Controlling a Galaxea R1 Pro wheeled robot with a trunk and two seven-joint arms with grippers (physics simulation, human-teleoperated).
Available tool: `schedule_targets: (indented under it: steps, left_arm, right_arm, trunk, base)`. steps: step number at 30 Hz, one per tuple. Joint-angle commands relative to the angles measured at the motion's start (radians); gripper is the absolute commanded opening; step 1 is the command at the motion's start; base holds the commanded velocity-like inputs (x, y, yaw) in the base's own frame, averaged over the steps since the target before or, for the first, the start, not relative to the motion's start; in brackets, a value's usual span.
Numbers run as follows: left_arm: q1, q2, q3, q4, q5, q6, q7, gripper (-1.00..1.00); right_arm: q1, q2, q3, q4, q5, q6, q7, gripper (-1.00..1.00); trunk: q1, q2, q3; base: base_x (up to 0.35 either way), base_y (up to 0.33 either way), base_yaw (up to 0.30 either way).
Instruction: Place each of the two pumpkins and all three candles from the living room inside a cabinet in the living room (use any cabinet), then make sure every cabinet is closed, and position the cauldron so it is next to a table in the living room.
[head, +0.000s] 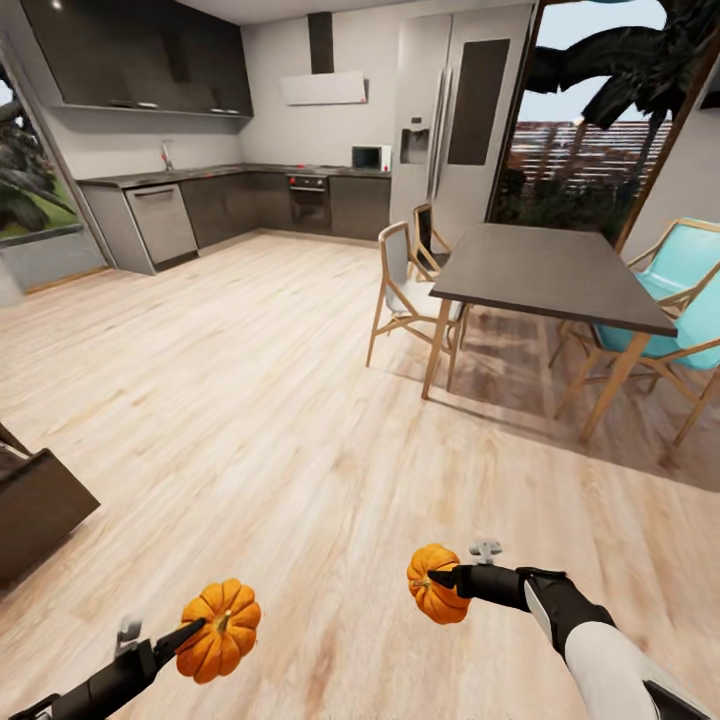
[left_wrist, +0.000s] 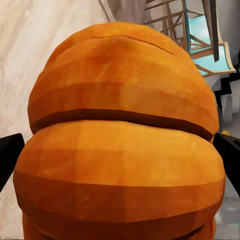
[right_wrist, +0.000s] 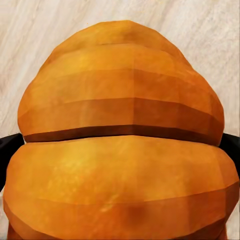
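I hold two orange ribbed pumpkins above the wooden floor. In the head view, one pumpkin (head: 220, 630) sits in my left gripper (head: 200, 632) at the lower left, and the other pumpkin (head: 435, 584) is in my right gripper (head: 447, 580) at the lower middle. Each gripper is shut on its pumpkin. Close up, the left wrist view has its pumpkin (left_wrist: 120, 145) between two black fingers (left_wrist: 10, 155). The right wrist view has its pumpkin (right_wrist: 120, 145) between black fingers (right_wrist: 7, 150). Candles, cauldron and the glass table are out of view.
A dark-topped dining table (head: 550, 270) with wooden legs stands at the right, with a white chair (head: 405, 285) and turquoise chairs (head: 680, 290) around it. Grey kitchen cupboards (head: 230, 205) and a fridge (head: 450, 120) line the back. A dark furniture edge (head: 35, 505) juts in at the left.
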Motion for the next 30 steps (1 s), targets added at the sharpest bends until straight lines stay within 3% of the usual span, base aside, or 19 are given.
schedule_targets:
  steps: [1, 7, 20, 24, 30]
  left_arm:
    - [0.001, 0.0, 0.002, 0.0, 0.0, -0.001, 0.001, -1.0]
    - [0.002, 0.0, 0.002, 0.0, 0.0, -0.002, 0.003, -1.0]
    - [0.002, 0.002, 0.005, 0.0, 0.006, -0.001, 0.002, -1.0]
    - [0.002, 0.004, 0.005, 0.0, 0.029, 0.001, 0.004, -1.0]
    - [0.002, 0.005, 0.005, 0.0, 0.031, 0.001, 0.004, -1.0]
  right_arm:
    - [0.0, 0.0, -0.001, 0.0, -0.002, 0.002, 0.002, -1.0]
    - [0.0, 0.001, -0.001, 0.0, -0.001, 0.001, 0.002, -1.0]
    - [0.0, 0.001, -0.001, 0.0, -0.002, -0.004, 0.002, -1.0]
    - [0.0, 0.001, -0.001, 0.001, -0.001, -0.005, 0.001, -1.0]
    - [0.0, 0.001, -0.001, 0.004, -0.001, -0.005, 0.001, -1.0]
  trunk:
    - [0.0, 0.0, -0.001]
    - [0.0, 0.0, -0.007]
    - [0.0, 0.0, -0.019]
    - [0.0, 0.0, -0.023]
    - [0.0, 0.0, -0.027]
  base:
    - [-0.192, 0.215, 0.246]
    - [-0.201, 0.209, 0.246]
    - [-0.016, 0.014, 0.246]
    - [0.059, -0.228, 0.247]
    - [0.138, -0.321, 0.259]
